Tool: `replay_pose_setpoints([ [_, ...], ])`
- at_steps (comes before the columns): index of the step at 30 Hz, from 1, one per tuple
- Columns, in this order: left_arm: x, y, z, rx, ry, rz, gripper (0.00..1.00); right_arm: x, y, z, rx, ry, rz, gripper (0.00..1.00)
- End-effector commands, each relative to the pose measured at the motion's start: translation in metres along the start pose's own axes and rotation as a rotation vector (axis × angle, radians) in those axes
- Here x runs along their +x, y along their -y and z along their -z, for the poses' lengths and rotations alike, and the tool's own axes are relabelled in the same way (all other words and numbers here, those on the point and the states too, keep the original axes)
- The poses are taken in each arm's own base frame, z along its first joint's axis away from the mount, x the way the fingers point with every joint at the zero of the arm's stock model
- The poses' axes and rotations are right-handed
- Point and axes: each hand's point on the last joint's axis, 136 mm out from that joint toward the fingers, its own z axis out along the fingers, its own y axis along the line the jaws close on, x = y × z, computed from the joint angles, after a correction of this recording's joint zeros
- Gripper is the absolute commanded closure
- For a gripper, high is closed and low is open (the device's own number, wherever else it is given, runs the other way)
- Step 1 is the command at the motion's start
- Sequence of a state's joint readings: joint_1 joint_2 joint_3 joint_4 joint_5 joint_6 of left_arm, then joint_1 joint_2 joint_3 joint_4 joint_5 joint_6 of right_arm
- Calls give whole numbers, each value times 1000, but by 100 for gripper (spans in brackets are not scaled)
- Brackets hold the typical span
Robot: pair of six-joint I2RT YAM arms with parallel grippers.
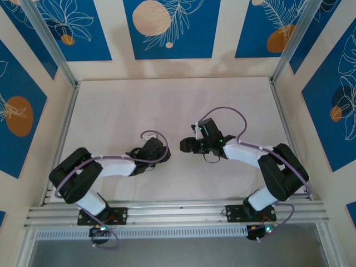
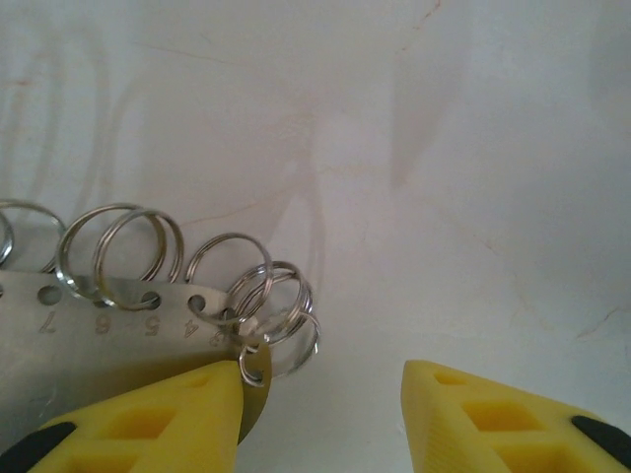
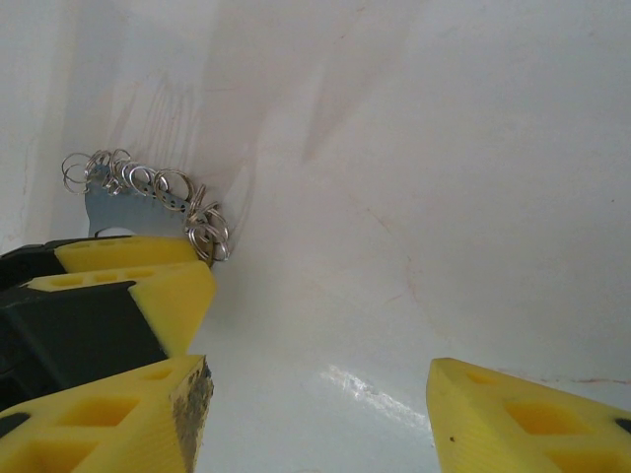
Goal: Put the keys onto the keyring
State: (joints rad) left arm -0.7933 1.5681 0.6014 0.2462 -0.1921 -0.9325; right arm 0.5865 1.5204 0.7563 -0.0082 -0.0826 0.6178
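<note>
A flat silver metal plate (image 2: 99,335) with numbered holes carries several silver split rings (image 2: 271,296). It lies on the white table, its end tucked against my left gripper's left yellow finger (image 2: 187,419). My left gripper (image 2: 320,419) is open, with only bare table between its fingers. My right gripper (image 3: 315,414) is open too, over bare table, facing the left one. In the right wrist view the plate (image 3: 113,209) and rings (image 3: 202,232) sit just beyond the left gripper's fingers (image 3: 158,286). The blue-headed key and the grey oval keyring are out of view.
Both grippers meet near the middle of the white table (image 1: 167,105), the left gripper (image 1: 161,149) a short gap from the right gripper (image 1: 183,144). Metal frame rails (image 1: 61,133) and patterned blue walls bound the table on all sides.
</note>
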Motion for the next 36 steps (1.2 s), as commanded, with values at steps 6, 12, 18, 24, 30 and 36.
replay_pose_setpoints([
  [6,-10,17,-7,50,11,-40,54,1,0,5,-8,1,-8,39],
  [12,-10,30,-7,131,16,-58,54,2,1,7,-9,-1,-10,39],
  [18,-11,43,1,221,36,-49,54,5,-3,5,-30,-10,-9,40],
  [24,-27,44,21,215,93,-50,53,15,-12,-3,-65,-43,-10,46],
  [30,-52,36,47,148,156,-89,51,29,-33,-24,-110,-106,4,52],
  [36,-79,6,69,95,212,-59,51,36,-47,-48,-138,-156,-7,59],
])
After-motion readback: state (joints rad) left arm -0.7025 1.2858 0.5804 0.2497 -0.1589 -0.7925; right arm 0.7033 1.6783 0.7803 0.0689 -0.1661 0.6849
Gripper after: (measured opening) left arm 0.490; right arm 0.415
